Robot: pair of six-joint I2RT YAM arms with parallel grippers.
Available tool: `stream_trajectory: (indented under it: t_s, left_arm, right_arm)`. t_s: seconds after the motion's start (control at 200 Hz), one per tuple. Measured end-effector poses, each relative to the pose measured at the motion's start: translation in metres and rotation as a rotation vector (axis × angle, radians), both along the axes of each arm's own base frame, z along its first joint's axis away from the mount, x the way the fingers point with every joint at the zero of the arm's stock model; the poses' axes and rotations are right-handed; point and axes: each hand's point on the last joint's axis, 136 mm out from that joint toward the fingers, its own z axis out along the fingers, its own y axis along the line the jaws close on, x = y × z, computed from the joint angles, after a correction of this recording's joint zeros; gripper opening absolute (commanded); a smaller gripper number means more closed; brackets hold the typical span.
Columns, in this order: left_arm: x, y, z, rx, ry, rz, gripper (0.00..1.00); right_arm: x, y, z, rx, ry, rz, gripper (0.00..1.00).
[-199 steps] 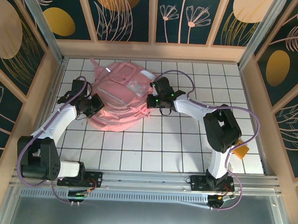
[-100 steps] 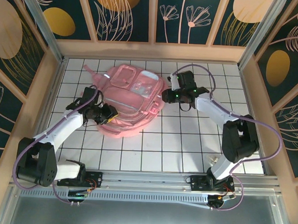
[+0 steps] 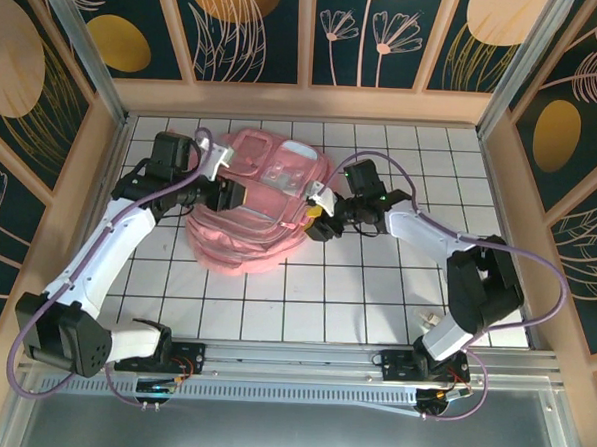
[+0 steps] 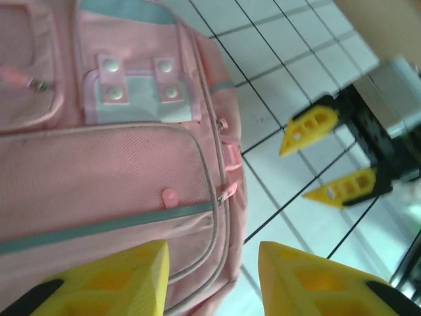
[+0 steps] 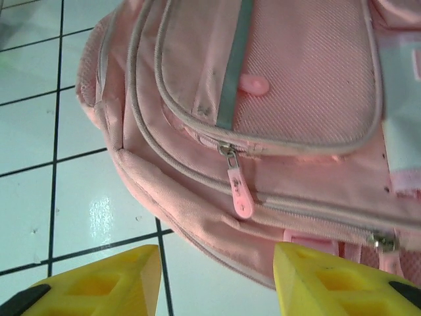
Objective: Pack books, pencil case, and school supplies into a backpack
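Observation:
The pink backpack (image 3: 253, 231) lies flat on the white tiled table, zipped shut. My left gripper (image 3: 236, 195) hovers over its left part, open, with nothing between its fingers; in the left wrist view this gripper (image 4: 210, 280) straddles the backpack's (image 4: 118, 164) zipped edge. My right gripper (image 3: 315, 210) stands open at the bag's right edge. In the right wrist view this gripper (image 5: 217, 280) sits just off the backpack (image 5: 283, 85), below a pink zipper pull (image 5: 240, 191). The books, pencil case and school supplies are hidden or out of view.
The white tiled table (image 3: 375, 288) is boxed in by wooden walls (image 3: 99, 203) at left, right and back. The right gripper's yellow fingers (image 4: 316, 125) show in the left wrist view, beside the bag's edge.
Both grippers have gone from shut to open. The left gripper rose and swung over the backpack's left side; the right gripper came back to its right edge. The backpack shifted slightly.

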Motion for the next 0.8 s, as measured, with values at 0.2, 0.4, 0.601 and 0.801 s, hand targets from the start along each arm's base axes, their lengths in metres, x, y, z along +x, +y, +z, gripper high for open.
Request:
stream_trajectory:
  t_s: [0.2,0.4,0.601,0.801]
  left_arm:
    - [-0.013,0.007,-0.024,0.264,-0.308,-0.316,0.59]
    - [-0.014,0.015,-0.065,0.538,-0.464,-0.566,0.52]
    - [0.0,0.019,-0.08,0.682,-0.541,-0.629,0.51]
    - [0.017,0.023,-0.103,0.809,-0.575,-0.635,0.55]
  right_arm:
    - [-0.011,0.018,-0.03,-0.046,-0.027,0.126,0.47]
    - [-0.009,0.031,-0.043,-0.053,-0.044,0.137,0.46]
    - [0.0,0.037,-0.044,-0.042,-0.064,0.113,0.46]
    - [0.009,0.04,-0.047,-0.036,-0.07,0.084,0.46]
